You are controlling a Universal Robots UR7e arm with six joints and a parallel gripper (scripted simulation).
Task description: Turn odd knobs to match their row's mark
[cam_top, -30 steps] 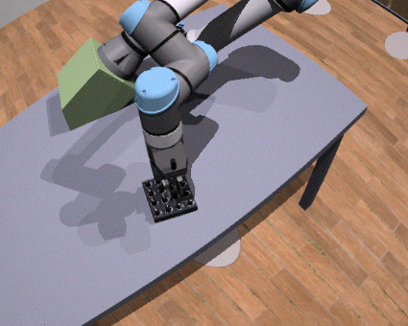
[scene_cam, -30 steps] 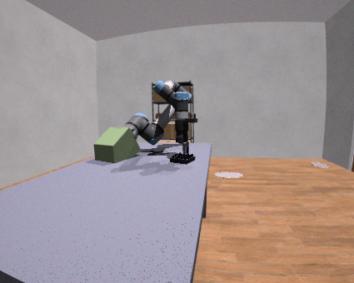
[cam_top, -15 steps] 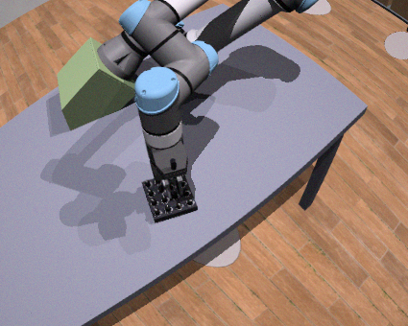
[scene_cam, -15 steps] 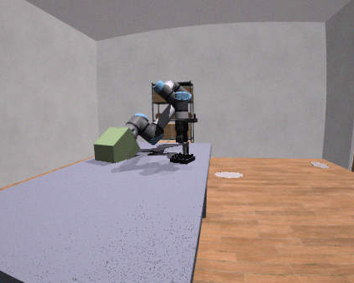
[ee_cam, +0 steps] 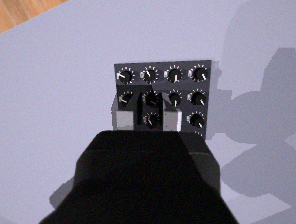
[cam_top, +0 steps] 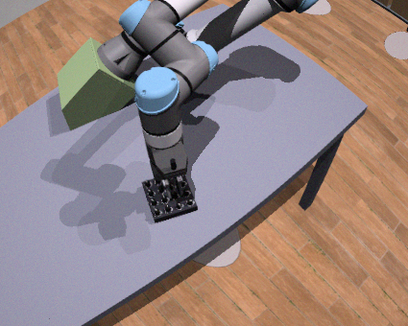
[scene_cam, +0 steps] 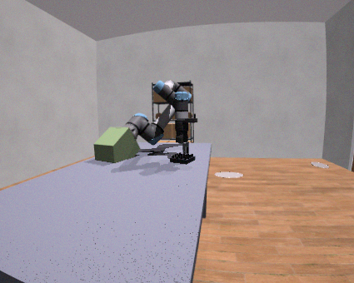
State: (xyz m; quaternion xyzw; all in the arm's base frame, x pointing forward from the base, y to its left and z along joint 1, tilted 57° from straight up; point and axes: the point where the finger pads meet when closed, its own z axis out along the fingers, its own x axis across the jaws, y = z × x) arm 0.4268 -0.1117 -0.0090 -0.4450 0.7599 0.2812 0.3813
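Note:
The black knob box (cam_top: 156, 218) (scene_cam: 182, 160) (ee_cam: 207, 86) stands on the table. Names are printed left of the knobs in the wrist view, so row A is its right column. Knobs A1 (ee_cam: 200, 74), A2 (ee_cam: 198, 98) and A3 (ee_cam: 197, 120) point lower right there. B1 (ee_cam: 174, 75) and B2 (ee_cam: 174, 99) point down, C1 (ee_cam: 149, 75) points up-left and D1 (ee_cam: 126, 75) left. My gripper (cam_top: 174, 196) (scene_cam: 185, 154) (ee_cam: 150, 102) is open, low over the box, fingertips on either side of C2. C2's line is unclear in shadow. The bottom knobs are hidden.
A green wedge-shaped block (cam_top: 84, 83) (scene_cam: 113, 146) stands on the table (cam_top: 255, 158) (scene_cam: 126, 208) under the arm's base. The table's edge runs past the knob box on its knob 1 side. Arm shadows fall across the table. A shelf stands at the back.

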